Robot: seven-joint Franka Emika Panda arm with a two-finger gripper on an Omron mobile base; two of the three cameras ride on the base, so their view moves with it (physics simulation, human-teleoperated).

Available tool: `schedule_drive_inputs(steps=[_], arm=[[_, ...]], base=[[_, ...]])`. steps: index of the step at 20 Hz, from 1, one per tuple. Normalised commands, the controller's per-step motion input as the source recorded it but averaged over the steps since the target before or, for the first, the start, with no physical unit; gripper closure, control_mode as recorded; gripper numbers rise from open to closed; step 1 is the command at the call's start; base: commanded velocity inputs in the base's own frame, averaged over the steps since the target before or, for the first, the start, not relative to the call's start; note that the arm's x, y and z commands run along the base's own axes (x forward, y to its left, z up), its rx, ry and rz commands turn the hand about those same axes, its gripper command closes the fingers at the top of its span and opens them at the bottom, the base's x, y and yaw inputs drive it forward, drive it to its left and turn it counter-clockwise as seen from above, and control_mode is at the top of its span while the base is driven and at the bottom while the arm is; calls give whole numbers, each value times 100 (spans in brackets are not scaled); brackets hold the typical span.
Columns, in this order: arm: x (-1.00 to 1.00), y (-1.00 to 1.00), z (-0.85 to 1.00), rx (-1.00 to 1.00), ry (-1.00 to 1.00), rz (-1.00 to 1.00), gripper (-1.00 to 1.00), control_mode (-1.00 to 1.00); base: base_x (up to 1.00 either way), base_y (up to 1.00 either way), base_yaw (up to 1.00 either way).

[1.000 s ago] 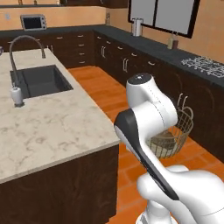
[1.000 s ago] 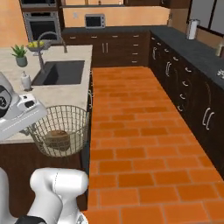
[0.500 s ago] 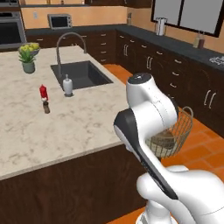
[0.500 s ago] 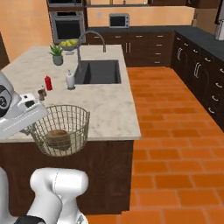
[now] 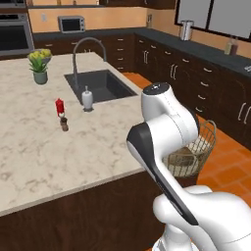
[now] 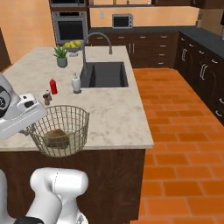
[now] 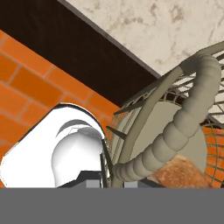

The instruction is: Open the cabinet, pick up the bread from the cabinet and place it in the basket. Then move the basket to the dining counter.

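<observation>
Beside the near edge of the desk (image 6: 118,118), a beige-cream marbled stone island top over dark wood panels, we see the basket (image 6: 59,130) held in the air, not resting on the stone. It is a round, bowl-shaped piece of tan wire mesh with a thin rim and a pale solid bottom, and the bread (image 6: 57,138), a small golden-brown bun with a darker crust, lies inside on that bottom. From the left base view the basket (image 5: 193,152) hangs by the desk's near right corner, above the orange brick floor (image 5: 230,171), half hidden behind the white arm. Our gripper (image 7: 114,177) is pressed together on the basket's rim, where a ribbed, rope-like handle (image 7: 183,127) arches up from the mesh.

Farther along the desk sit a dark rectangular sink (image 6: 105,74) with an arched grey faucet (image 6: 89,43), a white soap dispenser (image 6: 76,83), a red bottle (image 6: 53,86), a small brown shaker (image 6: 46,97) and a potted plant (image 6: 61,56). We can read no writing on any of them.
</observation>
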Motion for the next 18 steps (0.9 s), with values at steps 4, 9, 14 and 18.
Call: schedule_drive_inputs(steps=[4, 9, 14, 18], arm=[[0, 0, 0, 0, 0, 0, 100, 100], [0, 0, 0, 0, 0, 0, 100, 100], [21, 10, -3, 0, 0, 0, 100, -100], [73, 15, -12, 0, 0, 0, 100, -100]], base=[[42, 38, 0], [38, 36, 0], [22, 22, 0], [0, 0, 0]])
